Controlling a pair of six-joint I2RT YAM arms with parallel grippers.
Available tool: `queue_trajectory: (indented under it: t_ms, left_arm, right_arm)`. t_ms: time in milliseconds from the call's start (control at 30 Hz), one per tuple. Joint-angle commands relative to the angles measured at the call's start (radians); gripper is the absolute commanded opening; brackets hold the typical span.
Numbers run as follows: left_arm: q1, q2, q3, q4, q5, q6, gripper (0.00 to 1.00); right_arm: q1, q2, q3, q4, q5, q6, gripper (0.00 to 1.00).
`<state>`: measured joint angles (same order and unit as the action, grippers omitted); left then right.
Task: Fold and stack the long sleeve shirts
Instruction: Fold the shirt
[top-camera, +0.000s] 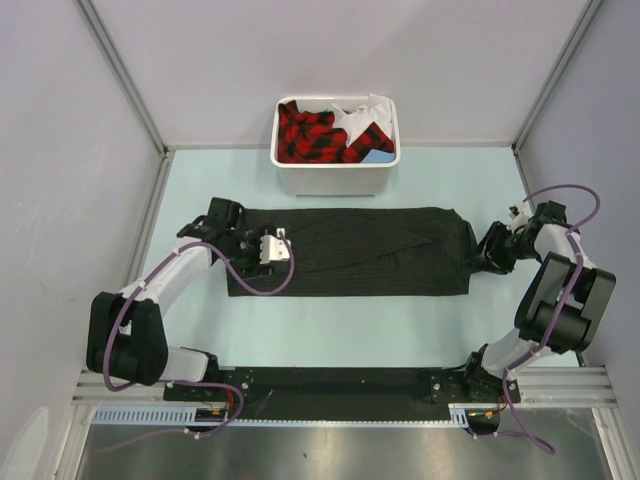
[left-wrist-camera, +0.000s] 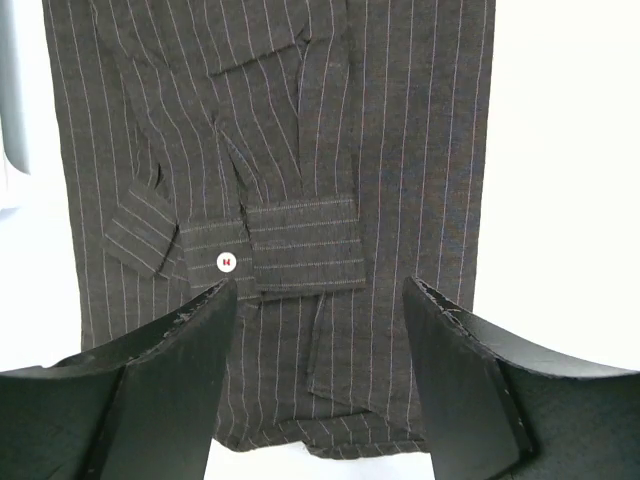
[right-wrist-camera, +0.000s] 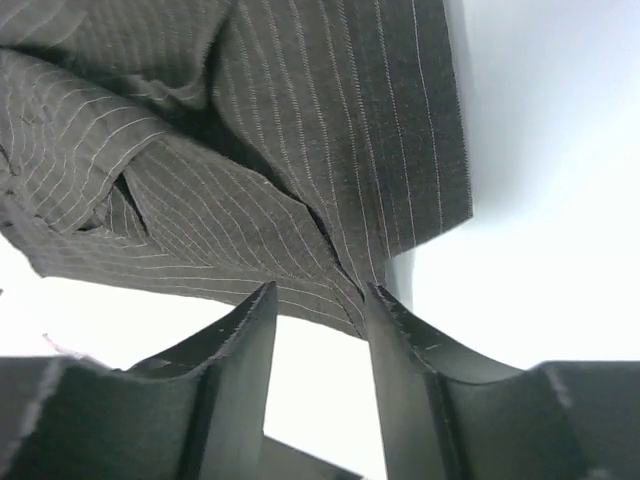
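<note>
- Left gripper (left-wrist-camera: 320, 286): jaws apart, empty, above the pinstriped shirt (top-camera: 370, 250) left of the bin (top-camera: 335, 180). The loose cuffs (left-wrist-camera: 300, 245) may slide out.
- Right gripper (right-wrist-camera: 320, 290): jaws apart at the rumpled shirt end right of the bin; risks pinching one layer.

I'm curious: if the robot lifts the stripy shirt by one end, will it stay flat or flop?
Probably flops: the shirt is thin cloth, already creased and folded. It likely unfolds too, since the cuffs lie loose on top.
</note>
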<state>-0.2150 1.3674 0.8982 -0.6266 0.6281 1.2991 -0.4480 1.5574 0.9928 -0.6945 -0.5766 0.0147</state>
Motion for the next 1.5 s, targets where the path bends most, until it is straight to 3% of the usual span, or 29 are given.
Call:
queue_trajectory:
  t_ms: [0, 67, 233, 300, 433, 467, 700, 867, 900, 1000, 1033, 1133, 1300, 1467]
  left_arm:
    - [-0.004, -0.010, 0.034, 0.022, 0.002, -0.006, 0.72]
    - [-0.004, 0.016, 0.066, 0.040, -0.002, -0.046, 0.71]
    - [-0.004, 0.038, 0.122, 0.047, 0.001, -0.104, 0.72]
    - [-0.004, 0.027, 0.127, 0.047, 0.002, -0.104, 0.72]
    - [-0.004, 0.007, 0.116, 0.030, 0.010, -0.095, 0.73]
    - [-0.004, 0.006, 0.114, 0.012, 0.018, -0.090, 0.73]
    - [-0.009, 0.042, 0.154, -0.021, 0.051, -0.168, 0.74]
    - [-0.029, 0.104, 0.194, -0.021, 0.051, -0.244, 0.73]
    - [-0.040, 0.110, 0.189, -0.018, 0.030, -0.241, 0.73]
    - [-0.057, 0.140, 0.186, 0.031, -0.007, -0.321, 0.72]
    - [-0.057, 0.159, 0.197, 0.059, -0.019, -0.361, 0.72]
    - [-0.054, 0.277, 0.293, 0.041, -0.028, -0.492, 0.70]
    - [-0.050, 0.441, 0.432, 0.021, 0.021, -0.687, 0.67]
    - [-0.035, 0.521, 0.485, 0.053, -0.026, -0.823, 0.65]
  right_arm:
    - [0.012, 0.104, 0.038, -0.073, 0.003, 0.045, 0.49]
    - [0.014, 0.102, 0.006, -0.050, -0.002, 0.063, 0.54]
    - [0.083, 0.122, -0.048, -0.001, 0.029, 0.090, 0.54]
    - [0.083, 0.139, -0.054, 0.016, 0.052, 0.093, 0.48]
    - [0.040, 0.196, 0.009, 0.021, 0.162, 0.084, 0.17]
    - [0.031, 0.213, 0.036, 0.020, 0.184, 0.068, 0.03]
    - [0.031, 0.435, 0.390, 0.053, 0.273, -0.012, 0.00]
    - [0.100, 0.654, 0.765, 0.092, 0.285, -0.134, 0.00]
    - [0.124, 0.677, 0.820, 0.089, 0.288, -0.150, 0.01]
    - [0.141, 0.699, 0.970, 0.089, 0.330, -0.160, 0.23]
    - [0.138, 0.685, 0.978, 0.090, 0.345, -0.150, 0.38]
    - [0.097, 0.571, 0.905, 0.070, 0.315, -0.072, 0.54]
    - [0.057, 0.296, 0.492, 0.087, 0.130, 0.111, 0.60]
    - [0.083, 0.234, 0.233, 0.160, -0.023, 0.260, 0.58]
